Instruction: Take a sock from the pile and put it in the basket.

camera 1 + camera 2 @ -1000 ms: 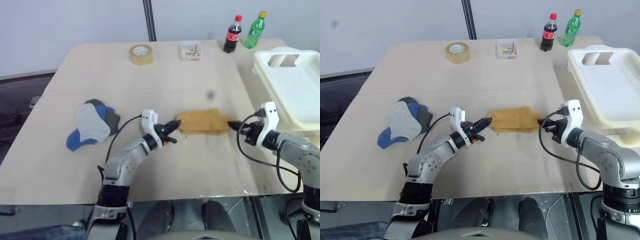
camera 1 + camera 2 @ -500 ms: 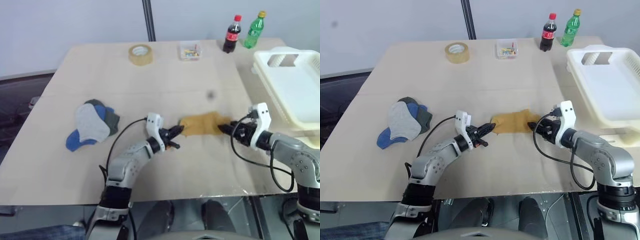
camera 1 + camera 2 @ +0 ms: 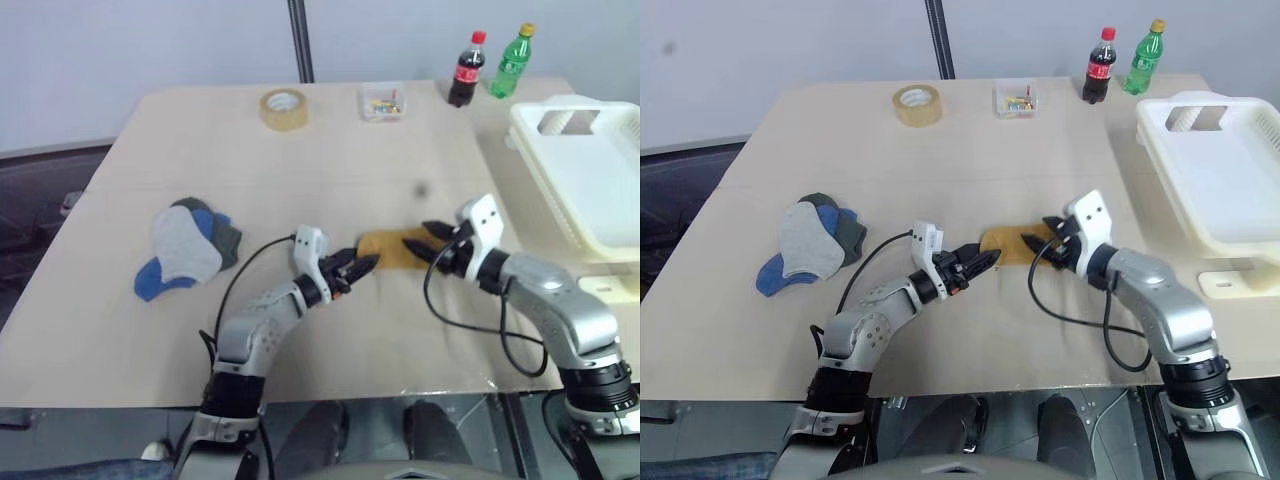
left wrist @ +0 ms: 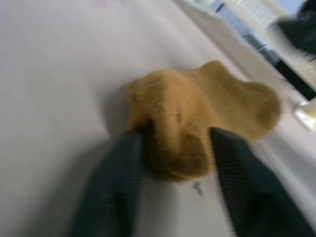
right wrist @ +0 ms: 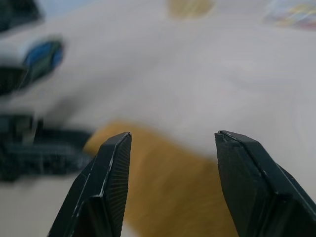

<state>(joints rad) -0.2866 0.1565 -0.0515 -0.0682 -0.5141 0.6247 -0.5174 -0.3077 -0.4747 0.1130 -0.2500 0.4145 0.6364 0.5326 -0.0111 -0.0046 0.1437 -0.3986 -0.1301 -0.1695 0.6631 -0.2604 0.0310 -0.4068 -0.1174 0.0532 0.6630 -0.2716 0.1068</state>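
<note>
Mustard-yellow sock (image 3: 392, 248) lies bunched on the wooden table (image 3: 330, 160), mid-table, well right of the pile (image 3: 185, 248) of grey and blue socks and well left of the white basket (image 3: 590, 180), which sits at the table's right edge. Left gripper (image 3: 362, 266) at the sock's left end, jaws parted with a fold of sock between the fingers (image 4: 118, 187), not clamped; right gripper (image 3: 422, 240) over the sock's right end, jaws apart and holding nothing. Beyond the sock at the table's far edge: tape roll (image 3: 282, 108), small clear box (image 3: 381, 102), cola bottle (image 3: 464, 69), green bottle (image 3: 509, 62).
</note>
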